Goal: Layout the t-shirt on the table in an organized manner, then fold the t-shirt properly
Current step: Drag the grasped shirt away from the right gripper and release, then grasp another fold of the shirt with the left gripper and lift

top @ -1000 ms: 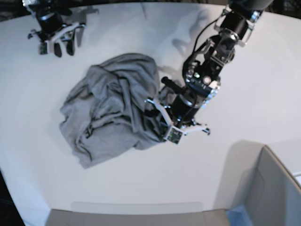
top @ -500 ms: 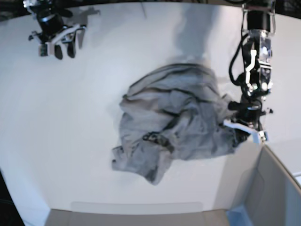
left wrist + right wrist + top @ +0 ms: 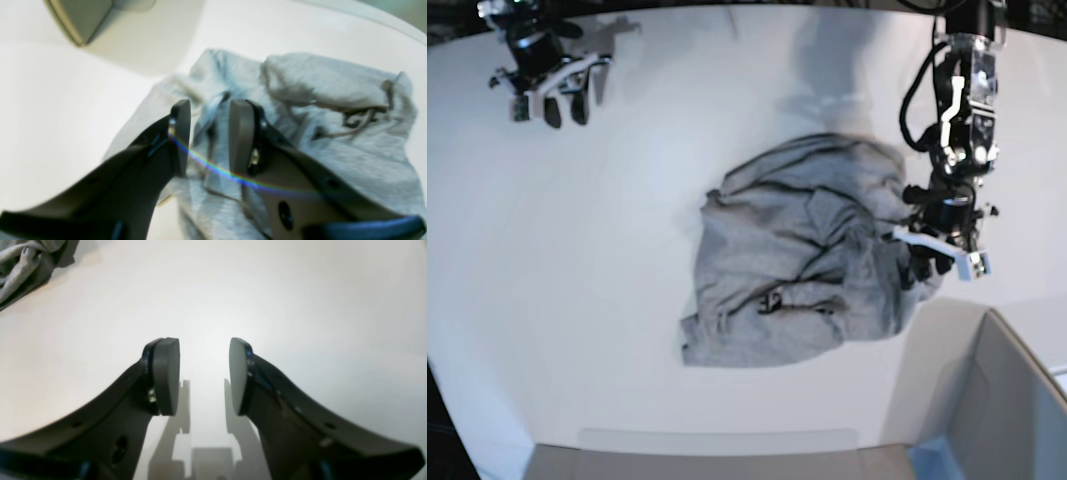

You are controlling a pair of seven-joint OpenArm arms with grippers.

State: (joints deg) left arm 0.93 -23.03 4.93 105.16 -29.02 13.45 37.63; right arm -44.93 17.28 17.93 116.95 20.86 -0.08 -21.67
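With the grey t-shirt [image 3: 777, 250] rumpled right of center in the base view, we hold our left gripper [image 3: 208, 136] parted above its right edge, gripping nothing, likely to choose a fresh pinch for spreading. Our right gripper [image 3: 565, 108] waits upper left, fingers apart and empty, presumably leaving room.

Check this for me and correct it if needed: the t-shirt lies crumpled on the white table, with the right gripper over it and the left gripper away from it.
The grippers are swapped: the base view shows the left gripper over the crumpled t-shirt on the white table, and the right gripper away from it.
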